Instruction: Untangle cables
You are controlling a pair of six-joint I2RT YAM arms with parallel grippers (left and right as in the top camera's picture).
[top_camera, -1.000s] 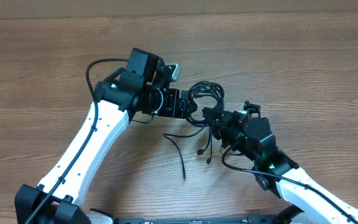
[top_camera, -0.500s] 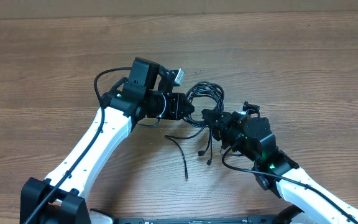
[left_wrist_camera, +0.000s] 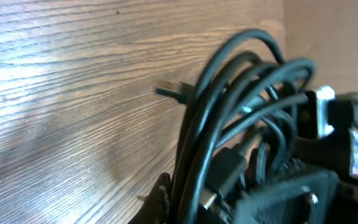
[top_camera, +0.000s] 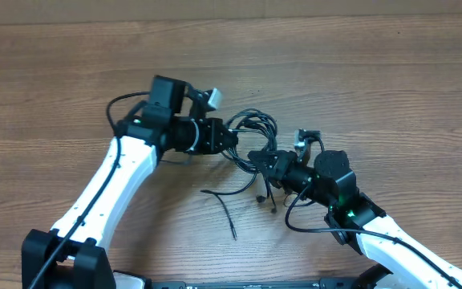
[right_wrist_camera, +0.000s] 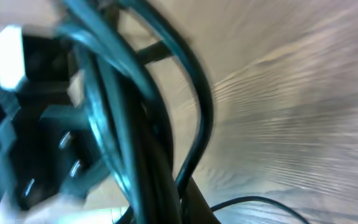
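Note:
The cables [top_camera: 253,128] form one knotted bundle of thin black cords held above the wooden table [top_camera: 391,80], stretched between my two grippers. My left gripper [top_camera: 231,139] is shut on the bundle's left side. From the lower right, my right gripper [top_camera: 257,157] is shut on its near side. Loose ends [top_camera: 220,205] trail toward the front edge, with small plugs [top_camera: 268,199] hanging below the right gripper. In the left wrist view the cables [left_wrist_camera: 229,106] arch up from my left gripper [left_wrist_camera: 188,202]. In the blurred right wrist view the cables [right_wrist_camera: 135,118] run through my right gripper [right_wrist_camera: 166,199].
Both white arms reach in from the front edge, the left arm [top_camera: 115,185] and the right arm [top_camera: 375,233]. Thicker black arm wires [top_camera: 123,104] loop beside each wrist. The grippers stand very close together.
My left gripper has shut on the bundle. Both grippers and the bundle have shifted a little to the left, and the trailing ends slid with them.

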